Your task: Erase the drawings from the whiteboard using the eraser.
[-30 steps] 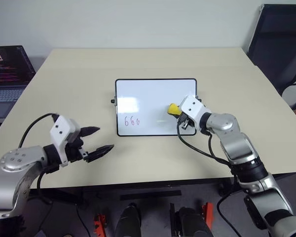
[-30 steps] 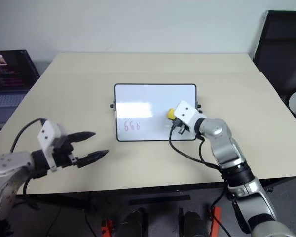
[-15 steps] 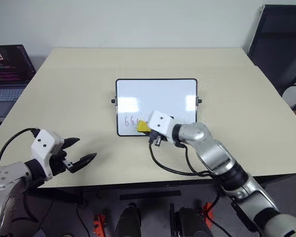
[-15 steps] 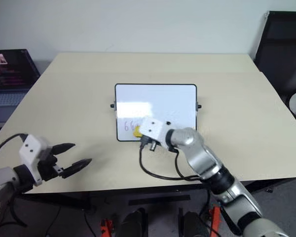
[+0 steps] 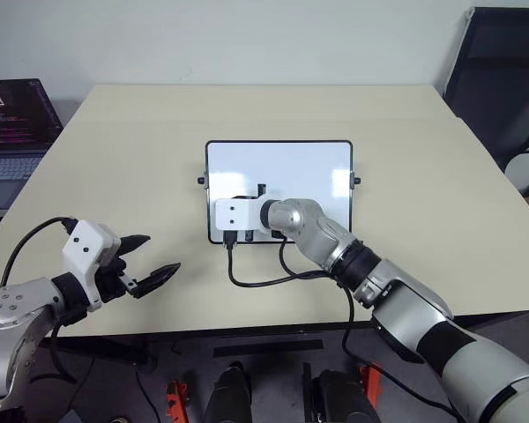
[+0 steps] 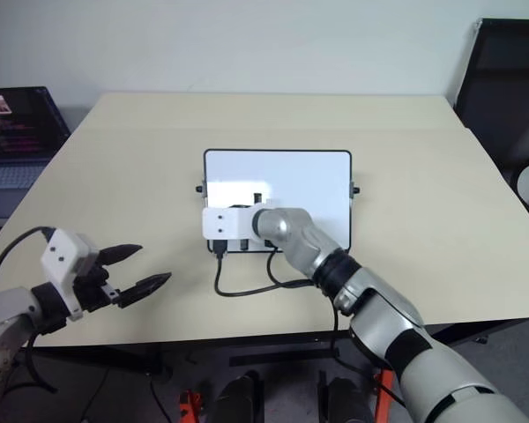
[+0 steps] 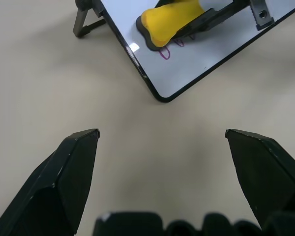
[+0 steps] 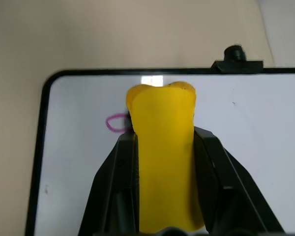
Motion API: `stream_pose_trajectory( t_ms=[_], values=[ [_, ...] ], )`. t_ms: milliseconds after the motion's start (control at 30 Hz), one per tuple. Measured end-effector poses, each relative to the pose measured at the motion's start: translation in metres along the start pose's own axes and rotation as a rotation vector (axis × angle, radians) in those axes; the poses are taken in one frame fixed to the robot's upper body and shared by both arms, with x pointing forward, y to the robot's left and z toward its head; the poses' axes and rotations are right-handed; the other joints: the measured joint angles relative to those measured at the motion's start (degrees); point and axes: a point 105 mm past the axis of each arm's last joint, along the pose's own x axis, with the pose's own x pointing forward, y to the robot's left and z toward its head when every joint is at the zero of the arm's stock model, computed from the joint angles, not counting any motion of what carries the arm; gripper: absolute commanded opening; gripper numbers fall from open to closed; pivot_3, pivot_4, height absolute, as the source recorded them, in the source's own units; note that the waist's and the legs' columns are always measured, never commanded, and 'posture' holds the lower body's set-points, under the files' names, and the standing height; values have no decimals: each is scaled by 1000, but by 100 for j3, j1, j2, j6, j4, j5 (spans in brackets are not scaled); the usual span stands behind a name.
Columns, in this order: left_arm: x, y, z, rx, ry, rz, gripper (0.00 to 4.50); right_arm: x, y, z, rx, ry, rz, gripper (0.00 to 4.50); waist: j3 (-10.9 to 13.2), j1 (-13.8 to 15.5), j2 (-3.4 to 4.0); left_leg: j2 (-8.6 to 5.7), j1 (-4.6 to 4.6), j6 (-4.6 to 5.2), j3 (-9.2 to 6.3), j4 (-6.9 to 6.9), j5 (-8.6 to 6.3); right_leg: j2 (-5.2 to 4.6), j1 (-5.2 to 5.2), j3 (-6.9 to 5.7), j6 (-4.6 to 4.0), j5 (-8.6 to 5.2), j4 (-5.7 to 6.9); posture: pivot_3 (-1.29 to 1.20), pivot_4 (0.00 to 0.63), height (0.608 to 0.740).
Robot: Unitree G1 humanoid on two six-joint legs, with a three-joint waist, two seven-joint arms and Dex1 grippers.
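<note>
Yellow eraser [image 8: 162,157], clamped lengthwise in the closed right gripper [image 8: 163,142], sits on the whiteboard [image 5: 309,167] at its near left corner, pink scribble [image 8: 117,123] just beside its tip; left gripper [image 5: 150,260] open, empty, farther off.

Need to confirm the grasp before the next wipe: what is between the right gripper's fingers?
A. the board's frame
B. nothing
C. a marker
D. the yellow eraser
D: the right gripper is clamped on the yellow eraser over the whiteboard.
</note>
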Motion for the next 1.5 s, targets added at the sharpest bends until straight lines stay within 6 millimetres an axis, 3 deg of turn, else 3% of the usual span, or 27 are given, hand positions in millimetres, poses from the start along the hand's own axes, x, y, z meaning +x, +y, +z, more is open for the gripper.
stream_pose_trajectory(
  t_ms=[167,267,500,600,800,900,1067,1133,1233,1400,1500],
  values=[
    [1,-1,2,3,-3,-4,4500,1,15,-1,-68,6,125,1120,0,0,0,8,17,0,-2,2,0,9,12,-1,-1,-1,1,0,150,740],
    [1,-1,2,4,-3,-6,4500,4,17,-2,-68,9,111,1120,0,2,0,12,26,0,-3,5,0,12,9,-1,-8,-6,1,0,150,740],
    [5,-3,4,9,-10,-23,4500,0,-21,-14,-57,53,-63,1120,-1,58,-1,59,27,-3,1,14,1,43,7,-15,-41,-5,0,0,150,740],
    [7,-3,8,17,-21,-30,4500,0,-19,-14,-70,48,-38,1120,-1,58,-1,66,28,-2,2,13,2,50,8,-14,-46,-8,1,0,150,740],
    [9,-5,8,17,-21,-41,4500,-4,21,-16,-125,17,150,1120,-4,57,-2,73,35,-2,9,12,2,55,14,-12,-40,-8,6,0,150,740],
    [9,-5,8,17,-20,-45,4500,-2,19,-19,-129,29,118,1120,-3,64,0,77,36,-2,9,13,2,55,11,-17,-52,-3,10,0,150,740],
    [10,-5,9,18,-23,-45,4500,-5,-8,-30,-125,68,-22,1120,-1,67,2,76,36,-31,10,13,-17,46,9,-19,-57,17,6,0,150,740],
    [10,-5,9,19,-24,-46,4500,-6,-10,-33,-127,70,-31,1120,-2,67,1,75,36,-31,10,14,-17,44,10,-17,-57,17,5,0,150,740],
    [10,-4,10,22,-28,-48,4500,-8,-8,-34,-135,64,-8,1120,-5,70,-1,74,36,-2,11,14,3,44,12,-19,-53,19,5,0,150,740],
    [11,-5,12,26,-33,-59,4500,-11,18,-33,-155,27,110,1120,-15,71,-3,78,38,-1,14,14,5,51,15,-16,-51,15,3,0,150,740],
    [11,-5,13,29,-36,-64,4500,-12,21,-33,-153,25,116,1119,-14,67,0,79,40,-1,14,14,5,52,14,-17,-49,18,5,0,150,740]
  ],
)
